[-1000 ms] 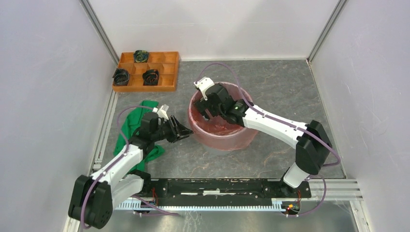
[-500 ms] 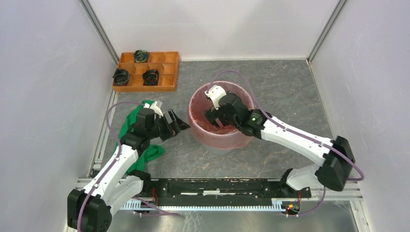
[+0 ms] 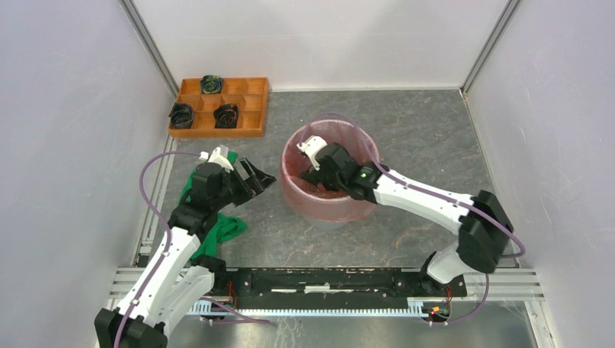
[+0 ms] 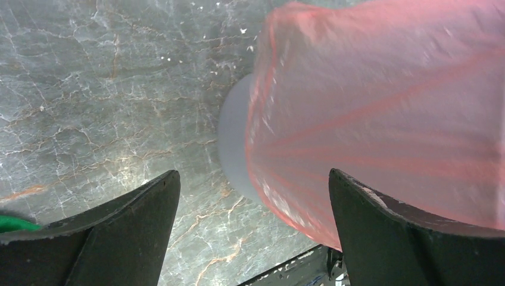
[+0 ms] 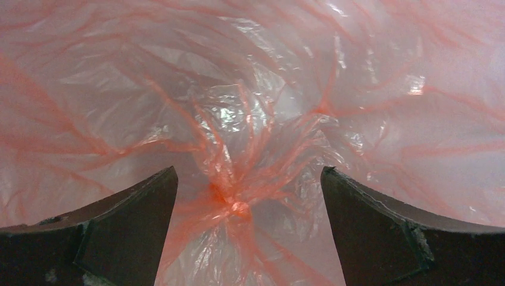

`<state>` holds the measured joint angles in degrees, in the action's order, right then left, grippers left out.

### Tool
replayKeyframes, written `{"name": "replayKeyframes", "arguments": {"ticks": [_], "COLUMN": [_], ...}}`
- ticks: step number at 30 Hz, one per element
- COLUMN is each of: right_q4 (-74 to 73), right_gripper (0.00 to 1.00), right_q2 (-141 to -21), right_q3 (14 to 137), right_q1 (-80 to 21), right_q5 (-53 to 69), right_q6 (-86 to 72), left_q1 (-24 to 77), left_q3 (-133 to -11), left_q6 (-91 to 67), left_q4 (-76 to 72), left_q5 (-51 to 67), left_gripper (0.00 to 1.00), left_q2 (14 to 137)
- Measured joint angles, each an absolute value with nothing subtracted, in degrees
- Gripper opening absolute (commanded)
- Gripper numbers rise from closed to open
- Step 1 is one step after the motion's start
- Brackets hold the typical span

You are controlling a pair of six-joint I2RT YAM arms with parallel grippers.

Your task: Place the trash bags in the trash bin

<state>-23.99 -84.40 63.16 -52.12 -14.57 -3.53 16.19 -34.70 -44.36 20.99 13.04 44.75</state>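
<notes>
The red-orange trash bag (image 3: pixel 304 190) lines the round pale grey trash bin (image 3: pixel 330 222), folded over its rim and down the outside wall. In the left wrist view the bag (image 4: pixel 381 107) covers the bin, with bare grey wall (image 4: pixel 232 143) below its edge. My right gripper (image 3: pixel 317 176) is inside the bin, open, its jaws apart over the bag's gathered bottom knot (image 5: pixel 241 208). My left gripper (image 3: pixel 259 179) is open and empty, just left of the bin and not touching it.
A green cloth (image 3: pixel 210 217) lies under my left arm. A brown wooden tray (image 3: pixel 250 109) with small black rolls (image 3: pixel 181 114) stands at the back left. A black rail (image 3: pixel 326 279) runs along the near edge. Walls close in both sides.
My right gripper has shifted toward the near side and deeper inside the bin. My left gripper has drawn back from the bin and risen a little, opening wider.
</notes>
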Motion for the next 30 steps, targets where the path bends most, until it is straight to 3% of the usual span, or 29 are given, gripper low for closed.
{"name": "replayKeyframes", "arguments": {"ticks": [13, 20, 30], "right_q4": [-25.8, -28.4, -26.2], "right_gripper": [0.98, 0.98, 0.98], "right_q2": [-95.9, -88.3, -76.7], "right_q3": [75.9, 73.5, 73.4], "right_q1": [-51.3, -51.2, -51.2], "right_q5": [-15.3, -14.7, -18.3], "right_q6": [-1.1, -1.0, -1.0], "left_q1": [16.2, 13.7, 6.0], "left_q3": [-35.0, -37.5, -37.2], "left_q6": [-44.8, -44.2, -47.4], "left_q4": [25.7, 26.1, 9.7], "left_q5": [10.6, 9.8, 20.3], "left_gripper": [1.00, 1.00, 1.00], "left_q2": [41.0, 45.9, 64.9]}}
